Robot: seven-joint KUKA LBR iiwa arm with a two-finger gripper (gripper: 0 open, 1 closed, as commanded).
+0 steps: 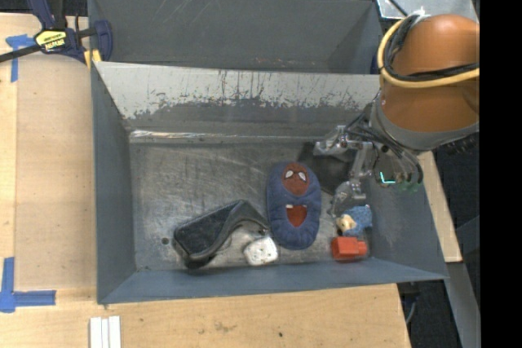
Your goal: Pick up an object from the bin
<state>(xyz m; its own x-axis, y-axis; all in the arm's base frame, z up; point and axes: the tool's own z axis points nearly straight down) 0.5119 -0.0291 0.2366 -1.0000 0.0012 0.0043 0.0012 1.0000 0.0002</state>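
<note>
The claw (349, 175) hangs low by the bin's (114, 175) right wall; how far open it is cannot be told, and nothing shows in its hold. Just in front of it lies a small blue-and-yellow toy (356, 220), with a red block (351, 248) touching that. To the claw's left is a blue slipper (294, 208), then a white lump (261, 251), and farthest off a black curved piece (210, 232).

We find the arm's orange cover (428, 81) cut off at the right edge, a dark shape (325, 169) partly hidden behind the tool (351, 193), a blue and yellow thing (356, 219) too small for us to name
</note>
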